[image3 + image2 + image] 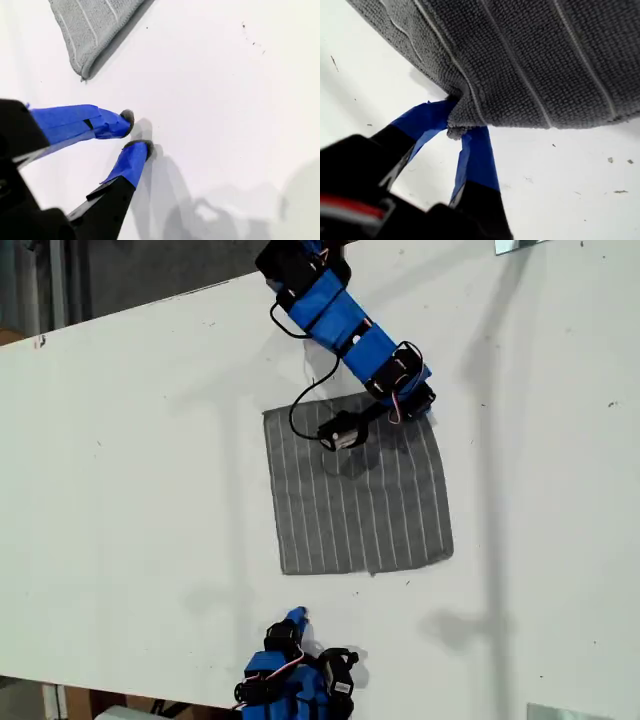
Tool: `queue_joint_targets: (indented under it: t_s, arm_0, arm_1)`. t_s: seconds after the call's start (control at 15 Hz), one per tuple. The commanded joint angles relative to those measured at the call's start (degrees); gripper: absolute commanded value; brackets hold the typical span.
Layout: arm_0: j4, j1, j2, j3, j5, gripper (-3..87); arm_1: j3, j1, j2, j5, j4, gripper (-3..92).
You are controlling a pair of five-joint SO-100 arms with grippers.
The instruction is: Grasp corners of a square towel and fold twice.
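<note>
The towel [358,492]: corner [457,125] pinched by my first gripper [456,131]; second gripper [135,131] slightly parted, empty; next, grasp another corner.

A large white table [120,500] fills almost the whole room view. Beyond its far edge there is a dark grey floor [150,270] (rather dim). Soft shadows lie on the table top, and some small dark specks are scattered on it.

Lab bench: white table [120,490] with a towel (robot arms [345,325]).
</note>
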Motion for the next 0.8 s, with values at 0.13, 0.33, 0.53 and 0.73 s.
queue_joint_targets:
  t_s: [0.13,0.33,0.53,0.73]
  arm_0:
    - [-1.6,14.5,-4.0,-3.9,-11.8,7.0]
    - [0.2,36.1,-46.5,-33.3,-27.2,9.4]
    - [6.5,45.0,-76.2,-69.2,-25.1,12.3]
    - [9.1,47.5,-89.2,-90.1,-18.4,13.8]
  arm_1:
    - [-2.7,-1.2,0.8,0.9,3.6,-0.1]
    - [-2.5,-1.0,0.5,1.1,3.7,-0.1]
    - [-2.4,-1.8,-0.1,1.8,3.7,-0.1]
    - [-2.4,-2.0,-1.1,1.8,3.3,-0.1]
